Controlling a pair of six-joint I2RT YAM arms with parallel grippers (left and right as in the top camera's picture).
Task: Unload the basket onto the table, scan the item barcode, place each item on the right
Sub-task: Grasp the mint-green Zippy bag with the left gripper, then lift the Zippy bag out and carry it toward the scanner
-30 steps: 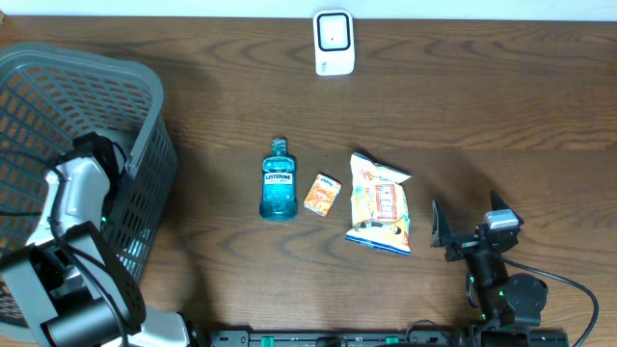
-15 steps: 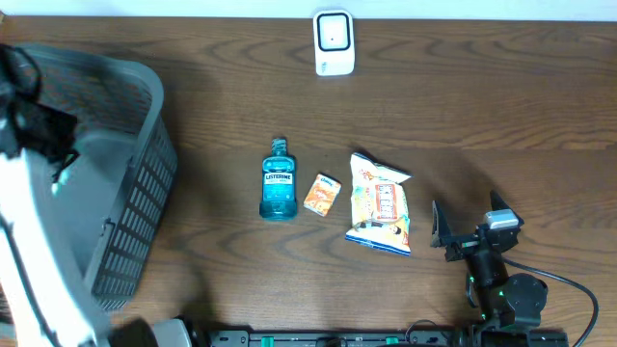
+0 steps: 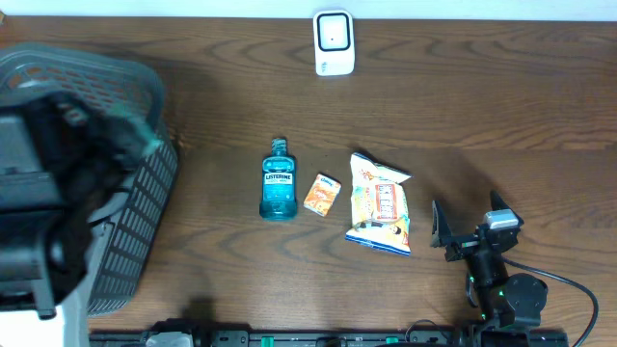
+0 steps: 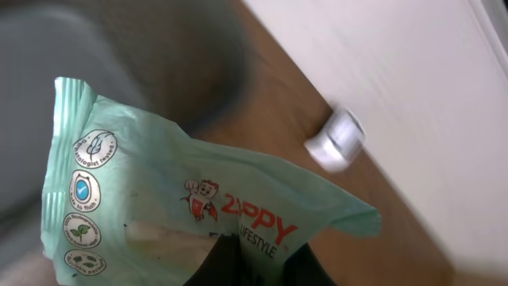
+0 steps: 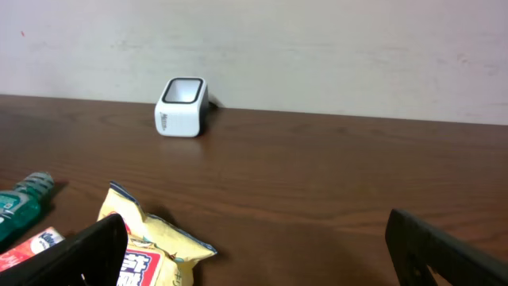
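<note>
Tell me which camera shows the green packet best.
The left wrist view: the green packet fills the frame and its printing is readable. The overhead view shows only a blurred green bit of it above the basket. The right wrist view does not show it.

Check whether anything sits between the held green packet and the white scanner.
Nothing visible does. Only bare table separates the green Zappy packet from the scanner; the Listerine bottle, small orange box and snack bag lie off that line.

Overhead straight down; 2 wrist views toward scanner (image 5: 182, 97)
</note>
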